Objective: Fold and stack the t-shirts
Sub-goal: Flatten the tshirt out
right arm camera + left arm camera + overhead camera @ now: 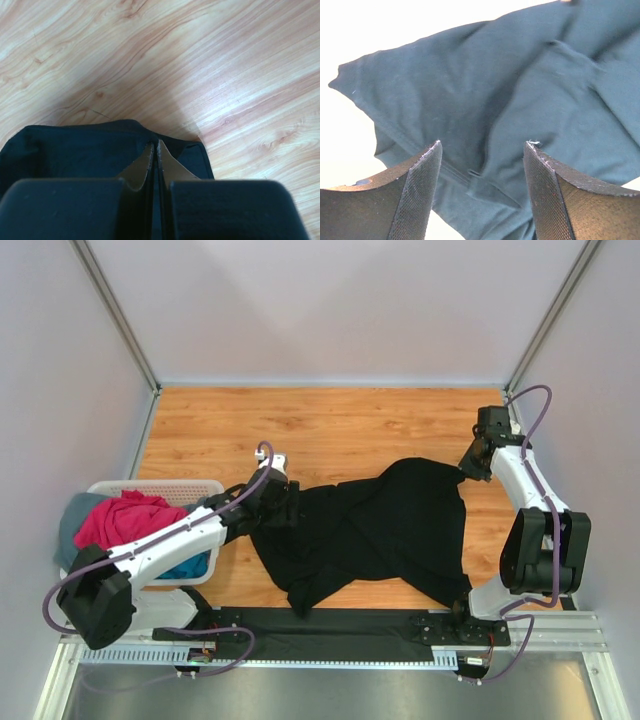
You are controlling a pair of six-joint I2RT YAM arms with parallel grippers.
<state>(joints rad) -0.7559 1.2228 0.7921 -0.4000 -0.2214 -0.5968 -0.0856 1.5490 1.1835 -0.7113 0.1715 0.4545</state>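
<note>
Your black t-shirt [390, 525] lies rumpled and only half spread across the middle of the wooden table [330, 425], reaching from one arm to the other. Its right end is drawn up into a point at your right gripper [468, 468]. In the right wrist view that gripper's fingers [142, 167] are pressed together with no gap, and black cloth bunches around their tips. They appear to be pinching the hem, though the cloth between the pads is hidden.

Your left gripper [280, 505] hangs over the shirt's left end. In the left wrist view its fingers [422, 195] stand wide apart with nothing between them, and the wrinkled cloth, a seam running through it, lies below the gap.

Mind the white slotted basket [160, 486] just left of the shirt. It holds a magenta t-shirt [125, 520] piled on top, a blue t-shirt [190, 565] at its near right corner and a grey t-shirt [72, 520] spilling over its left side. Your left forearm crosses above the basket's right half and covers part of the blue one. A black strip [330, 625] runs along the near edge between the bases, and the black shirt's lowest fold comes down close to it.
</note>
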